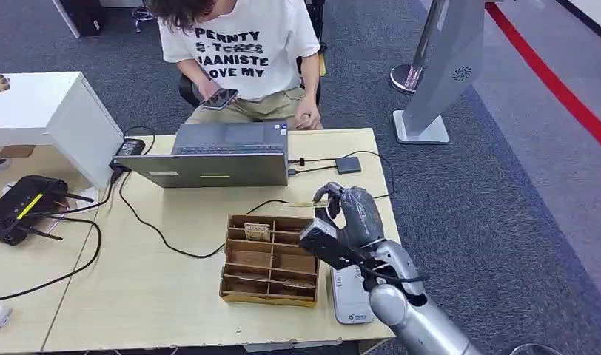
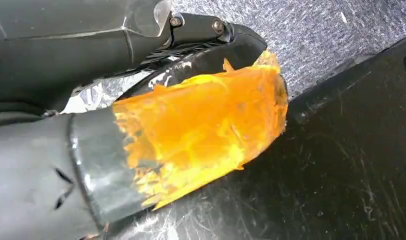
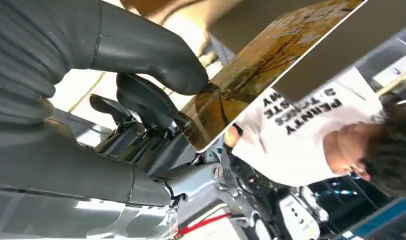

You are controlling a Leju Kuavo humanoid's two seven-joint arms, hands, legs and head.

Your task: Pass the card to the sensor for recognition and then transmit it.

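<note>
One card in hand [image 3: 256,70], one more card [image 1: 257,231] lying in a back compartment of the one wooden organizer tray [image 1: 270,296]. One grey card reader [image 1: 349,296], one laptop [image 1: 216,159], one black router [image 1: 20,207], one person [image 1: 238,44] with one phone [image 1: 220,98].

Right hand [image 1: 346,214] is raised over the table [image 1: 164,296], at about 2 o'clock from the tray. Thumb and a dark finger [image 3: 146,100] pinch the card by one corner; the rest of the card sticks out past the fingertips, edge-on in the head view as a thin strip [image 1: 309,204] at 10 o'clock from the hand. Printed face is yellowish-brown in the right wrist view.

Reader lies flat on the table just right of the tray, at 6 o'clock from the hand, partly covered by the forearm. Laptop at 11 o'clock, lid toward the robot, black cables [image 1: 157,229] running across the table. Person sits behind the laptop at 12 o'clock.

Left hand [image 2: 191,130]: orange-covered part close up over dark surface; can't tell whether fingers are apart or closed.
</note>
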